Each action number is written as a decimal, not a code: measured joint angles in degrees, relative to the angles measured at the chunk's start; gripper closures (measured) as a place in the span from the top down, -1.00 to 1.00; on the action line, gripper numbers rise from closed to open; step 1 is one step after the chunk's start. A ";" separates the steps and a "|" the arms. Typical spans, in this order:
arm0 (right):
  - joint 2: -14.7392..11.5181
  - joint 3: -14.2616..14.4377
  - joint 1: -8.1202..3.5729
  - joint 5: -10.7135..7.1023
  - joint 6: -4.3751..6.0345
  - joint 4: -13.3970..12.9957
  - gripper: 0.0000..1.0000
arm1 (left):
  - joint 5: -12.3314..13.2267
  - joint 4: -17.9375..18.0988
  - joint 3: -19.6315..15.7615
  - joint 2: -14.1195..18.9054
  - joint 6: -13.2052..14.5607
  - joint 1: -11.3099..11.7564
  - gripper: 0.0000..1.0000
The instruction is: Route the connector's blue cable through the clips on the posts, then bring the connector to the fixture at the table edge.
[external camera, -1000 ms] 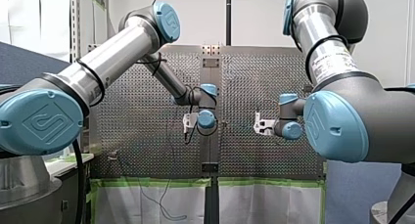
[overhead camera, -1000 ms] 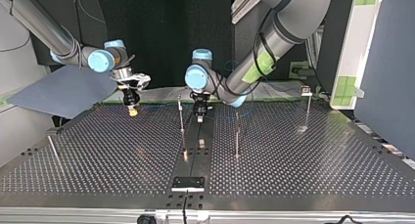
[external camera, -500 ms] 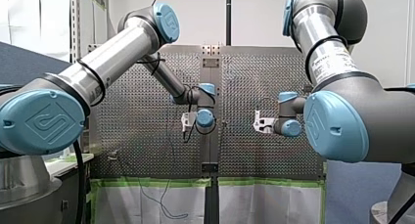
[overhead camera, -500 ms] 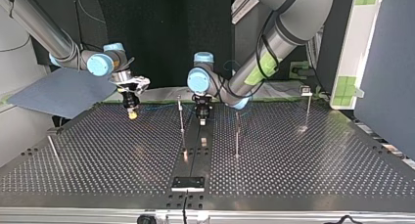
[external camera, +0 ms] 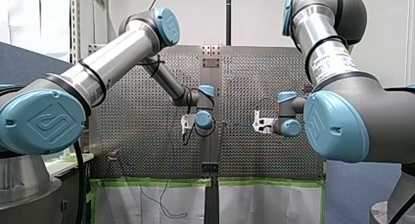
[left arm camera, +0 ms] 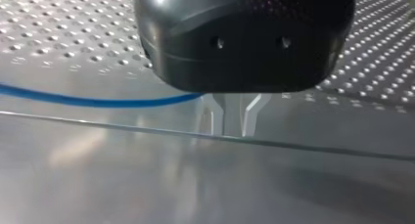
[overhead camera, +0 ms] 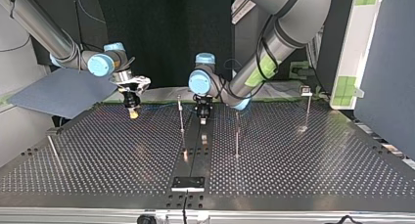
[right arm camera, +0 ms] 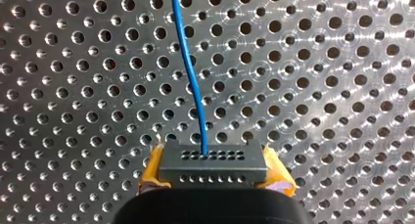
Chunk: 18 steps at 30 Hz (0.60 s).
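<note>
Connector (right arm camera: 213, 158) is sitting pinched between the yellow pads (right arm camera: 151, 170) of my right gripper (overhead camera: 132, 110), at the top view's left, so its blue cable (right arm camera: 193, 77) is trailing free ahead of it; moving rightward, my left gripper (overhead camera: 202, 117) is hovering low between a thin post (overhead camera: 181, 119) and a second post (overhead camera: 237, 136), seemingly to guide the cable, though you cannot tell whether it is gripping anything; further right a clip-topped post (overhead camera: 308, 109) is standing well apart; the table (overhead camera: 318, 175) is giving you open room toward the fixture (overhead camera: 187, 183) at the near edge.
</note>
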 joint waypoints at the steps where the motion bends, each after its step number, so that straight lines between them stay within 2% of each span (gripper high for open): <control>1: 0.01 0.00 0.07 -0.01 -0.04 0.03 -1.00 | 0.15 -0.07 0.09 -0.10 -0.02 0.02 0.06; 2: 0.00 0.00 0.12 -0.01 -0.06 0.04 -1.00 | 0.20 -0.07 0.10 -0.11 -0.02 0.02 0.27; 3: 0.00 0.00 0.16 -0.01 -0.08 0.09 -1.00 | 0.49 0.03 0.17 -0.16 -0.03 -0.04 0.27; 4: 0.00 0.00 0.20 -0.01 -0.09 0.13 -1.00 | 0.72 0.25 0.18 -0.19 -0.05 -0.13 0.63; 5: 0.00 0.00 0.21 -0.01 -0.12 0.16 -1.00 | 0.91 0.51 0.18 -0.19 -0.07 -0.22 0.63; 6: 0.00 0.00 0.22 -0.02 -0.14 0.19 -1.00 | 1.13 0.81 0.18 -0.18 -0.09 -0.33 1.00; 12: 0.04 0.02 0.30 -0.02 -0.23 0.29 -1.00 | 2.87 1.85 0.08 -0.17 -0.09 -0.89 1.00; 18: 0.06 0.01 0.38 -0.02 -0.29 0.52 -1.00 | 1.59 0.15 0.06 -0.16 0.44 -1.03 1.00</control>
